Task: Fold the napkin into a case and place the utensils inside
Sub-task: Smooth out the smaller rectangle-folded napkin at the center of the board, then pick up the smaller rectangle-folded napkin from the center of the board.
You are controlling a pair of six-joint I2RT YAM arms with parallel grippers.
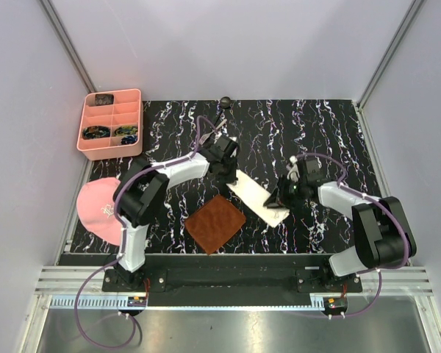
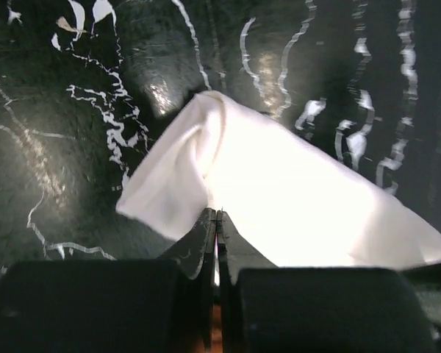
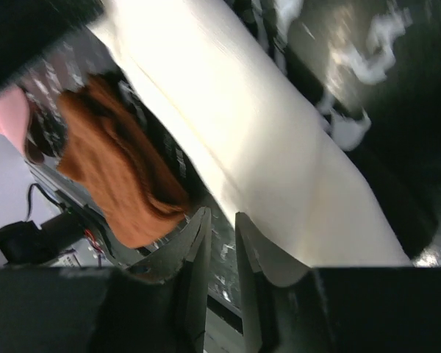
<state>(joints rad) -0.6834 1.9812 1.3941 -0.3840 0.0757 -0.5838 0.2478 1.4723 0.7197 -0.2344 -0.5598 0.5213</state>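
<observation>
Since the napkin (image 1: 256, 197) is already folded down to a narrow strip, lying diagonally on the table (image 1: 323, 132) from far-left to near-right, it all hinges on which claw has which end. The far-left end is covered by the left gripper (image 2: 216, 215). Its jaws are pressed together right at the cloth's edge, and a layer looks to be pinched, since the cloth is tented up toward the tips. The near-right end is covered by the right gripper (image 3: 220, 220), with jaws parted just a little. One finger is over the cloth's long edge and bare table is seen in the gap, so nothing looks gripped.

So the long axis is run arm to arm, each claw nearest its own end. Room-wise, the brown mat (image 1: 215, 223) is sat just beside the strip's near-left side, so any fold is probably better taken toward the far-right, where open table is seen. What looks like the dark spoon (image 1: 224, 103) is parked at the far edge, well apart, nearer the left arm.
</observation>
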